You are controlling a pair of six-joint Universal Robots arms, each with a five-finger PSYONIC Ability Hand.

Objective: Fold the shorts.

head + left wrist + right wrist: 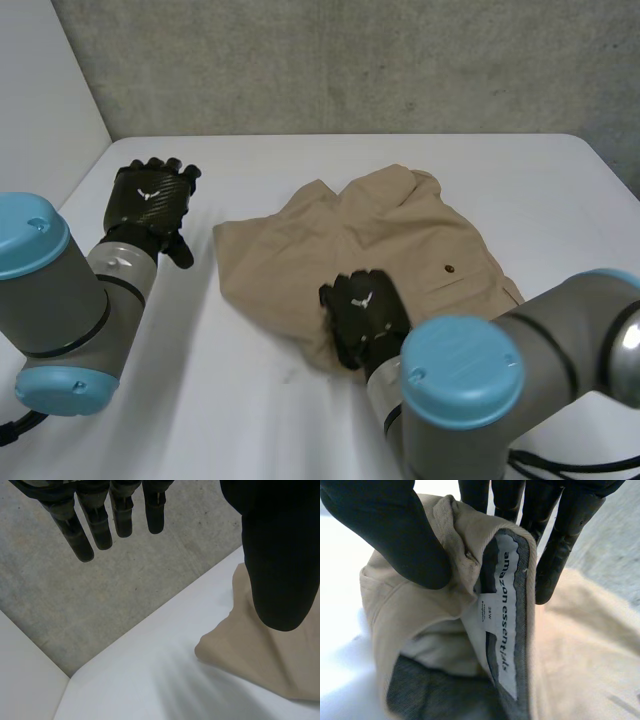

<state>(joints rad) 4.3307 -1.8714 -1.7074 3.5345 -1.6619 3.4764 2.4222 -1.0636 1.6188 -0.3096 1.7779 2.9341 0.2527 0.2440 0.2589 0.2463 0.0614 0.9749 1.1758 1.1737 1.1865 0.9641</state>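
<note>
Tan shorts [370, 240] lie crumpled on the white table [250, 400], a dark button showing on a back pocket. My right hand [362, 315] is at their near edge, the waistband. In the right wrist view its thumb [385, 535] and fingers [560, 545] pinch the waistband [470, 555], whose grey lining and white label [502, 615] face the camera. My left hand [150, 198] hovers to the left of the shorts, apart from them, fingers [95, 525] straight and holding nothing. In the left wrist view a corner of the shorts [250, 645] lies beyond its thumb [280, 555].
A grey concrete wall [350, 60] runs along the table's far edge, and a white panel [40, 90] stands at the left. Bare tabletop surrounds the shorts on the left and near side.
</note>
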